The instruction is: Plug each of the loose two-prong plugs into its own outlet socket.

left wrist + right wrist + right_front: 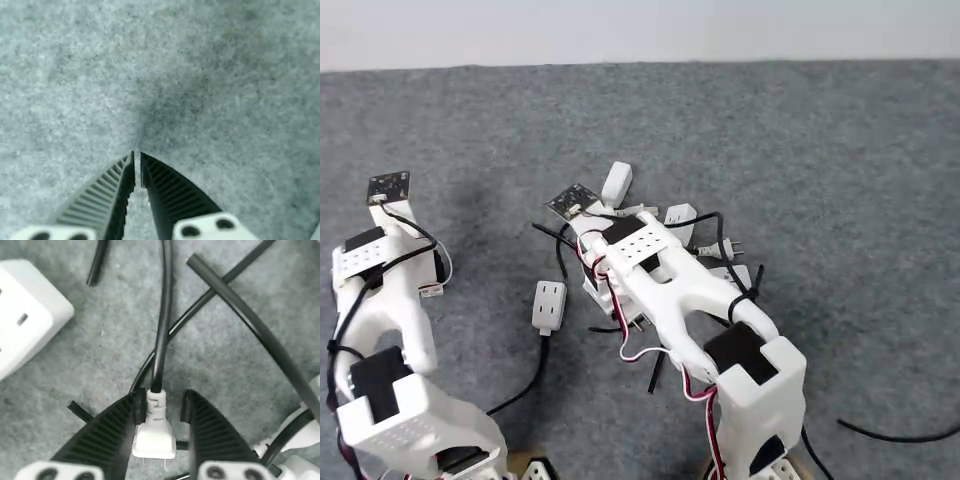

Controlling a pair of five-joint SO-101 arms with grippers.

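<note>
My right gripper (pixel 162 396) is open low over the carpet, its ribbed fingers (pixel 112 432) on either side of a white two-prong plug (pixel 152 437). One finger touches the plug; the other stands a little off it. The plug's black cord (pixel 162 315) runs straight away from the jaws. A white outlet socket (pixel 22 315) lies close by. In the high view the right arm (pixel 660 275) reaches into a cluster of white sockets (pixel 616 183) and a loose plug (pixel 725 247). My left gripper (pixel 136 156) is shut on nothing over bare carpet, well left of the cluster.
A separate white socket (pixel 549 305) with a black cable lies between the two arms. Several black cords (pixel 240 320) cross around the right gripper. Grey carpet (pixel 840 170) stretches to the right and back, with a stray cord (pixel 895 435) at the front right.
</note>
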